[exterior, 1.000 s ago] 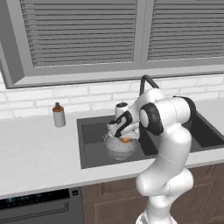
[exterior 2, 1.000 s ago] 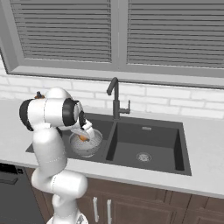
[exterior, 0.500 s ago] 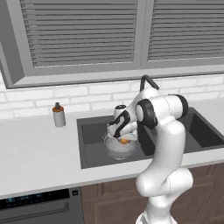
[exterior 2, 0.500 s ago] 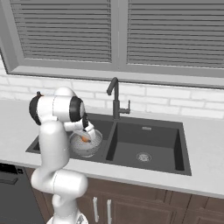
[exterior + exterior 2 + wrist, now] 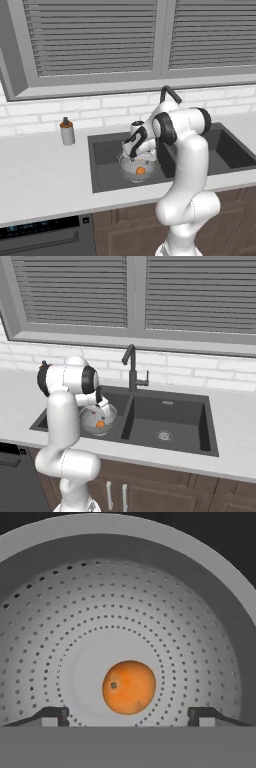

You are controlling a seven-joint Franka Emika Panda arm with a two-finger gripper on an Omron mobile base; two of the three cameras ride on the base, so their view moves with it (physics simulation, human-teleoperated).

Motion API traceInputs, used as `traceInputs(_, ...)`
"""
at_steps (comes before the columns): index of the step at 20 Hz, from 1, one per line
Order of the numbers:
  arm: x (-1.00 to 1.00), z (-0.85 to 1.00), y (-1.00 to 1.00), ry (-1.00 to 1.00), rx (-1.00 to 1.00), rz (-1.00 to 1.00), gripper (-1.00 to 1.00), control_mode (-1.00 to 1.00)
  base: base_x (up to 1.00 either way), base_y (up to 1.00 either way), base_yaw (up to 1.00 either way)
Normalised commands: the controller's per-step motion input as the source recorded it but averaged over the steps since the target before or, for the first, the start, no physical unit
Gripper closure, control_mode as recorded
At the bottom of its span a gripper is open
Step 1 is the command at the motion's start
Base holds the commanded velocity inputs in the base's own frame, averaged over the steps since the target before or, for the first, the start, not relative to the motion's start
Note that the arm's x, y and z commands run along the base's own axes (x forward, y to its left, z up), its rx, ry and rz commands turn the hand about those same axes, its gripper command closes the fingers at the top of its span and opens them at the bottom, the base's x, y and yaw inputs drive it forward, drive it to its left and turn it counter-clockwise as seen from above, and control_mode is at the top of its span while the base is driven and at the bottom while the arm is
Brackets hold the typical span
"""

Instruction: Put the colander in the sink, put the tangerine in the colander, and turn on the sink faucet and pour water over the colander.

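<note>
Looking at my left base view, the tangerine (image 5: 141,171) now sits loose in the colander (image 5: 131,165), sink's (image 5: 100,150) left basin. Right base: faucet (image 5: 131,368) untouched at 1 o'clock. Hand view: gripper (image 5: 129,716) just spread wide, fruit dropped free. Water's next, I reckon.

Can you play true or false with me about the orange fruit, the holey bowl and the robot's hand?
1. The tangerine lies inside the colander. True.
2. The gripper is squeezing the tangerine. False: its tips stand wide apart on either side, and the fruit rests loose on the colander's bottom.
3. The colander sits in the right basin of the sink. False: it is in the left basin.
4. Water is running from the sink faucet. False: no water shows, and the colander looks dry.
5. A small bottle stands on the counter left of the sink. True.
</note>
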Motion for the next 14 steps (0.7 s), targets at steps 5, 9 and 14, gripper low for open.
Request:
traceInputs(5,0.03,0.09,0.0,0.01,0.1,0.0,-1.0,-1.0,0.0,0.0,0.0)
traceInputs(9,-0.2,0.93,0.0,0.05,0.03,0.21,-1.0,-1.0,0.0,0.0,0.0)
traceInputs(14,-0.36,1.0,-0.06,0.03,0.0,0.3,-1.0,-1.0,0.0,0.0,0.0)
